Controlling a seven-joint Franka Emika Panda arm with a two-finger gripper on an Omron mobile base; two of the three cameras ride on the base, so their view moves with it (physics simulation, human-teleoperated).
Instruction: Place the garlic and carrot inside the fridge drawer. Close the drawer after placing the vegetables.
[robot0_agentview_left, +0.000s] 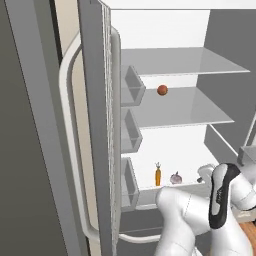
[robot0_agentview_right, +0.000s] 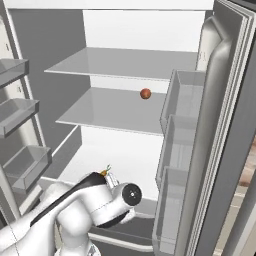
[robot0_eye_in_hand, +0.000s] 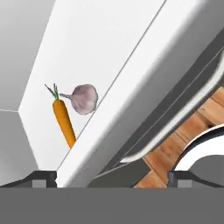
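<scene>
The orange carrot (robot0_agentview_left: 158, 176) with its green top and the pale garlic (robot0_agentview_left: 176, 178) lie side by side on the fridge's bottom white shelf (robot0_agentview_left: 172, 150), near its front edge. In the hand view the carrot (robot0_eye_in_hand: 64, 120) lies just left of the garlic (robot0_eye_in_hand: 84, 99), both beyond the shelf's front lip. My gripper (robot0_eye_in_hand: 112, 177) is open, fingertips wide apart with nothing between them, above that lip. In the right base view only the carrot's leafy top (robot0_agentview_right: 106, 170) peeks over my arm. The drawer's grey front (robot0_eye_in_hand: 175, 103) runs under the shelf.
A small reddish-brown ball (robot0_agentview_left: 162, 90) sits on the middle glass shelf (robot0_agentview_left: 185, 107). The open left door with its bins (robot0_agentview_left: 131, 137) stands close to my left, and the right door's bins (robot0_agentview_right: 177, 150) to my right. Wooden floor (robot0_eye_in_hand: 183, 131) shows below.
</scene>
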